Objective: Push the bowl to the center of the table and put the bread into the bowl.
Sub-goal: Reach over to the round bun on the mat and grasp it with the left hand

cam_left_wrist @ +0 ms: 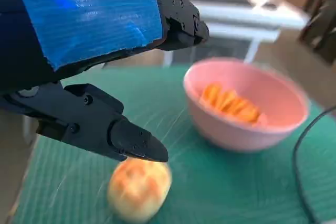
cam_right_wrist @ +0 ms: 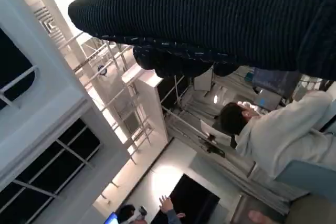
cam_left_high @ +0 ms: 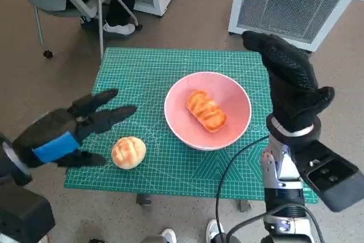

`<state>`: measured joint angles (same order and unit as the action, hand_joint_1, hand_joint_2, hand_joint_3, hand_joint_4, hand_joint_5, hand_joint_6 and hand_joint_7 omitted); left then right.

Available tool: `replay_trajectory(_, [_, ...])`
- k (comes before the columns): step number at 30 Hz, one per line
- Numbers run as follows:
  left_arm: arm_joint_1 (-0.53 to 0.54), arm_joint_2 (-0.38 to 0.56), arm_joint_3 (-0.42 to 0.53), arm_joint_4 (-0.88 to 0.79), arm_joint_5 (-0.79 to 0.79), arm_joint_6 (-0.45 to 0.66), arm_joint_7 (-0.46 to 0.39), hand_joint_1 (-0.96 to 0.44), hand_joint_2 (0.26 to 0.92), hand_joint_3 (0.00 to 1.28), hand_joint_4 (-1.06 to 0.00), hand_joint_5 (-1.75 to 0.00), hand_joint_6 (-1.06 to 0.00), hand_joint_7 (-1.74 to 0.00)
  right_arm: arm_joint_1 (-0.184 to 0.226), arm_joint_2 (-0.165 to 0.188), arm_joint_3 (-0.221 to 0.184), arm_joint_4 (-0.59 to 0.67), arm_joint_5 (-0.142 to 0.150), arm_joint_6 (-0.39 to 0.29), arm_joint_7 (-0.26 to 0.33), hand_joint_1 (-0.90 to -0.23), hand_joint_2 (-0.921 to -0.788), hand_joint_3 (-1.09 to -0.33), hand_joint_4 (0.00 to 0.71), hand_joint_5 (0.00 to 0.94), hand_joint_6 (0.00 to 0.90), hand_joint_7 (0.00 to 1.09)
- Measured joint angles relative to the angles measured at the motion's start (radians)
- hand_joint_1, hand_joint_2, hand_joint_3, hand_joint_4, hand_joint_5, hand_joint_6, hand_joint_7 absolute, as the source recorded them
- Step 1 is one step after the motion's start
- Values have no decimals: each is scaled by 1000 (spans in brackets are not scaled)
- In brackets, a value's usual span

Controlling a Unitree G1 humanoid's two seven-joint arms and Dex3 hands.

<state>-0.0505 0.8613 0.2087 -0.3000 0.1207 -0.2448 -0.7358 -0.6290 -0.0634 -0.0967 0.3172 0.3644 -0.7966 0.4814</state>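
The left hand hovers released, fingers spread, beside the round bread on the green mat, the pink bowl holds a long bread, and the right hand is raised, its grasp indeterminable.

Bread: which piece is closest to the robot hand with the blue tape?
The round bun lying on the green mat, right beside the left robot hand. The other, long striped bread sits farther off, inside the pink bowl.

A pink bowl holds a striped orange bread loaf; a round golden bun lies just beside the bowl.
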Motion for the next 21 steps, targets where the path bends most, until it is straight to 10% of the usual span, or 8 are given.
replay_trajectory(21, [-100, -103, -291, 273, 151, 105, 33, -239, 862, 2, -474, -45, -506, -68, -5, -4, -1, 14, 3, 10, 8, -554, -921, -838, -1, 455, -1, 654])
